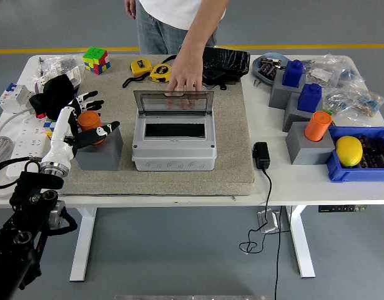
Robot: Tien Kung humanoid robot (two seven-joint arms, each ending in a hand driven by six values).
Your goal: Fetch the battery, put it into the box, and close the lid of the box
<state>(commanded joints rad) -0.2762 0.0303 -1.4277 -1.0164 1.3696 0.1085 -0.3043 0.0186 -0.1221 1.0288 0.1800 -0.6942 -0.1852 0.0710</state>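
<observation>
Head view is showing the left arm coming up from the lower left corner, its left hand (pixel 79 122) reaching over the near left part of the white table (pixel 179 199). Its fingers are curling loosely around the orange battery (pixel 90 122), which is standing upright in a grey holder block (pixel 100 149) on the beige mat (pixel 232 156); whether they are truly gripping it is hard to say from here. In the middle of the mat the grey box (pixel 173 145) is sitting with its clear lid (pixel 173 102) raised, and its dark opening is showing nothing I can make out inside. A person's hand (pixel 184 78) is resting on the top edge of that lid from the far side. To the right, a second orange battery (pixel 318 125) is standing in another grey block (pixel 310 147), just beside a blue bin (pixel 341 174) that is holding a yellow lemon-like object (pixel 349 150) and some dark parts. Farther back, two blue pieces (pixel 293 73) are sitting on grey blocks, and a colourful cube (pixel 95 59) is lying near the far left edge.
</observation>
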